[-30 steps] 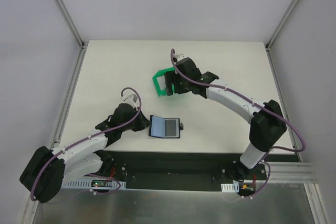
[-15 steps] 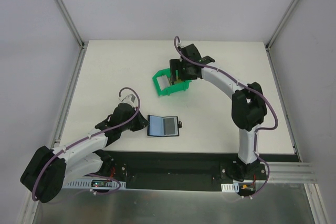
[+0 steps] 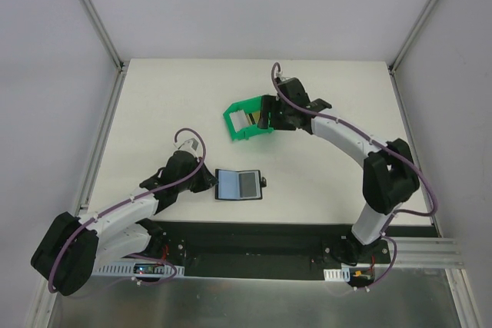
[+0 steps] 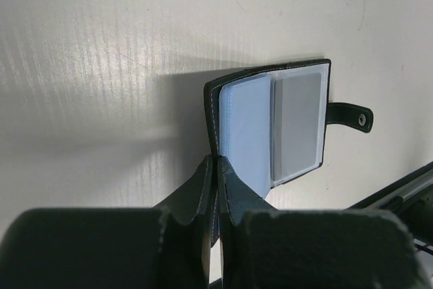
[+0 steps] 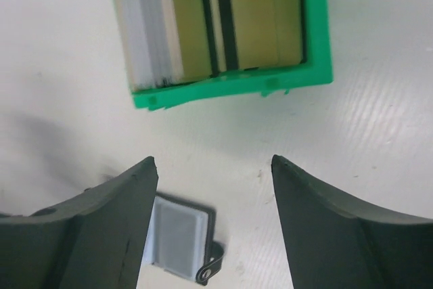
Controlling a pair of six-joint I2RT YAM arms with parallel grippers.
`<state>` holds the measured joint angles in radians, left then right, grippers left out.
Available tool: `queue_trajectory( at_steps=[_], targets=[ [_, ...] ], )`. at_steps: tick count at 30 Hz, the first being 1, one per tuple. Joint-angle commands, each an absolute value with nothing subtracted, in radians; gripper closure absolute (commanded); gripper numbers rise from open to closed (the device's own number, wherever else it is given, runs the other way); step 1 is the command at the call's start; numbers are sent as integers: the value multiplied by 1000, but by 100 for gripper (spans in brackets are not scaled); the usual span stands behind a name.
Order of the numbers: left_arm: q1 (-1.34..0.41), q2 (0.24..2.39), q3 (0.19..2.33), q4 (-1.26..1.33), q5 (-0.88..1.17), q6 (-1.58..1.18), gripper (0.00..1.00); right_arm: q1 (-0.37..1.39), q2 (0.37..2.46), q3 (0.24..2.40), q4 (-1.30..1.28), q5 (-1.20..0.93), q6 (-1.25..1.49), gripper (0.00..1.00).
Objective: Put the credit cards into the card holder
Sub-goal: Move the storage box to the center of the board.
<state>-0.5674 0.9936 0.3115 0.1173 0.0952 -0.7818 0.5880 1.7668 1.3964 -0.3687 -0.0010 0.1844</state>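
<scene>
Left gripper (image 4: 215, 164) pinches the card holder (image 4: 270, 126); right gripper (image 5: 213, 167) hangs spread by the green bin (image 5: 318, 45).

On the left, the 2 fingers press together on the near-left cover edge of the open card holder, which lies flat near the table's front edge, bluish-grey sleeves up, tab pointing right. Farther back and to the right, the credit cards (image 5: 223, 25) stand packed in the bin, white ones at one side, gold dark-striped ones beside them. The right gripper's fingers stand wide apart, nothing between them, just beside the bin. White table (image 3: 330, 97), pale grey walls (image 3: 231, 5).
</scene>
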Motion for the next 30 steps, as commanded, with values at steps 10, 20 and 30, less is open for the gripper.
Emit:
queue_trajectory(
  at_steps=[10, 20, 30],
  targets=[
    [-558, 970, 336, 98, 83, -761, 100, 831, 1612, 1109, -259, -166, 374, 51],
    [-557, 960, 336, 84, 84, -750, 100, 830, 1597, 933, -232, -95, 407, 53],
    [-555, 953, 327, 75, 80, -749, 100, 775, 1551, 879, -298, -18, 365, 54]
  ],
)
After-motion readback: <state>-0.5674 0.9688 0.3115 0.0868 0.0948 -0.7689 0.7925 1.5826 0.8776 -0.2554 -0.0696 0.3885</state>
